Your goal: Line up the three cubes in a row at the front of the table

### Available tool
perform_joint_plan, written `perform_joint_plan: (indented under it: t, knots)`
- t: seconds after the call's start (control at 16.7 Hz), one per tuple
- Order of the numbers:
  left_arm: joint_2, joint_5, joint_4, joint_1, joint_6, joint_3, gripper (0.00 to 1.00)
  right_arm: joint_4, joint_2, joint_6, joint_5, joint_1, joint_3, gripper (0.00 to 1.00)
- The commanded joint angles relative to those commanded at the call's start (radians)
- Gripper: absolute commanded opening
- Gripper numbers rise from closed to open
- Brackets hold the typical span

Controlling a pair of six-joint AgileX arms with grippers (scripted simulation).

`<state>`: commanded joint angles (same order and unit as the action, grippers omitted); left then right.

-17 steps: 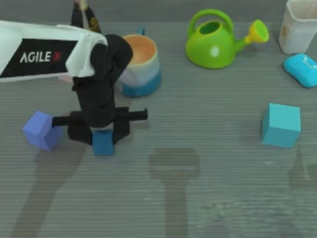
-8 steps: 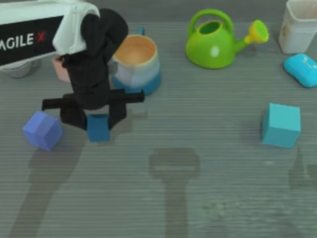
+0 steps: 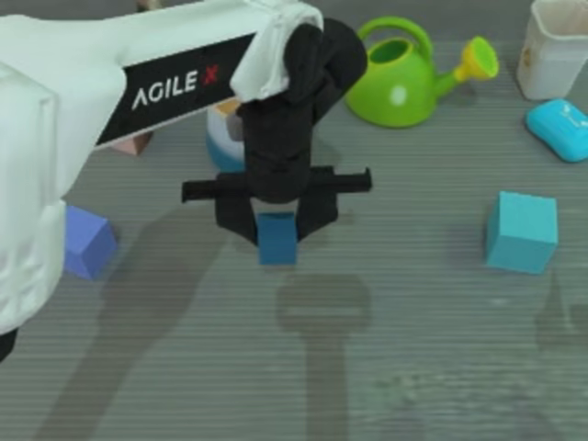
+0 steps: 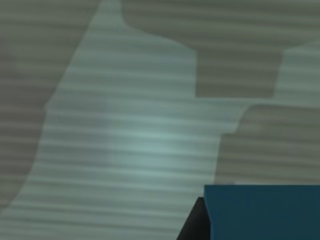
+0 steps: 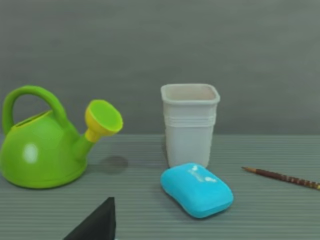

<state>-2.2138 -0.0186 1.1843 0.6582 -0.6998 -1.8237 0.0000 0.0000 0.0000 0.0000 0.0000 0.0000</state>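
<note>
My left gripper (image 3: 277,231) hangs over the middle of the table (image 3: 413,349), shut on the small dark blue cube (image 3: 277,239), which fills a corner of the left wrist view (image 4: 262,212). The periwinkle cube (image 3: 85,241) rests at the left, partly behind my left arm. The larger turquoise cube (image 3: 522,231) sits alone at the right. My right gripper (image 5: 97,225) is outside the top view; only a dark tip of it shows in the right wrist view.
A green watering can (image 3: 400,73), a white cup (image 3: 557,48) and a sky-blue soap bar (image 3: 560,127) stand along the back right. A mug (image 3: 220,147) and a terracotta holder (image 3: 136,143) are half hidden behind my left arm. A pencil (image 5: 282,176) lies near the cup.
My left arm has swung to the right, carrying the dark blue cube away from the periwinkle cube toward the table's middle. The other two cubes have not moved.
</note>
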Motion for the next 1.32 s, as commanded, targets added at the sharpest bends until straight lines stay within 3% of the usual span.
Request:
perform_joint_plan:
  t: [0.3,0.48,0.84,1.32]
  knots:
    - [-0.152,-0.003,0.138,0.213,-0.175,-0.314,0.00,0.000,0.000,0.000,0.000,0.000,0.000,1.00]
    - [-0.193,-0.005,0.176,0.281,-0.230,-0.391,0.00,0.000,0.000,0.000,0.000,0.000,0.000,1.00]
    - [-0.191,-0.004,0.159,0.281,-0.231,-0.376,0.00,0.000,0.000,0.000,0.000,0.000,0.000,1.00]
    - [-0.215,-0.005,-0.083,0.287,-0.234,-0.154,0.00,0.000,0.000,0.000,0.000,0.000,0.000,1.00]
